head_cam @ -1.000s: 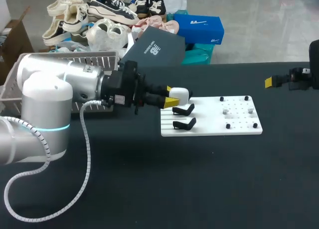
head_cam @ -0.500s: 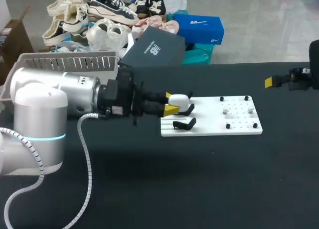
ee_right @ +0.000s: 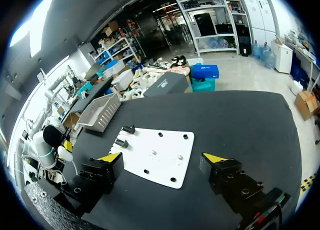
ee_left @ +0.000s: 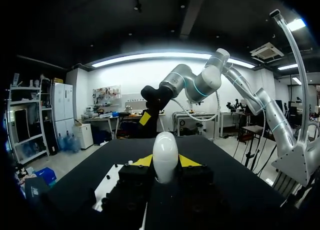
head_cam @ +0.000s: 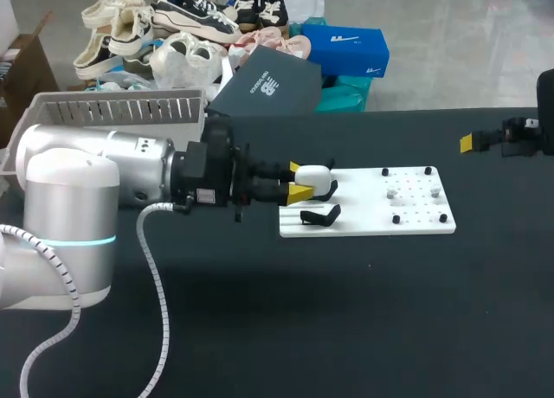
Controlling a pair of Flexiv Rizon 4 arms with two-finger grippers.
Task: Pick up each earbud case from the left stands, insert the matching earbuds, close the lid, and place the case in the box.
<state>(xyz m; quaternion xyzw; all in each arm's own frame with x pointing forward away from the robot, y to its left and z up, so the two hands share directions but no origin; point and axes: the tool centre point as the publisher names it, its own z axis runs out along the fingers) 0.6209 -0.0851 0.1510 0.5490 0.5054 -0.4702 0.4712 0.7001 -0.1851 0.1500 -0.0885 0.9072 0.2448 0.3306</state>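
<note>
Early stage: the left gripper (head_cam: pixel 297 180) clamps a white earbud case (head_cam: pixel 315 175) in the air; filling, closing and boxing all lie ahead (the right gripper (ee_right: pixel 164 158) hangs empty, fingers apart).

Black table (head_cam: pixel 346 329) under a flat white plate (head_cam: pixel 363 221), small black pegs (head_cam: pixel 428 169) on its right half

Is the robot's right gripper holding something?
No, the right gripper is wide open, with nothing between its yellow tips and only the white board lying on the table ahead of it.
</note>
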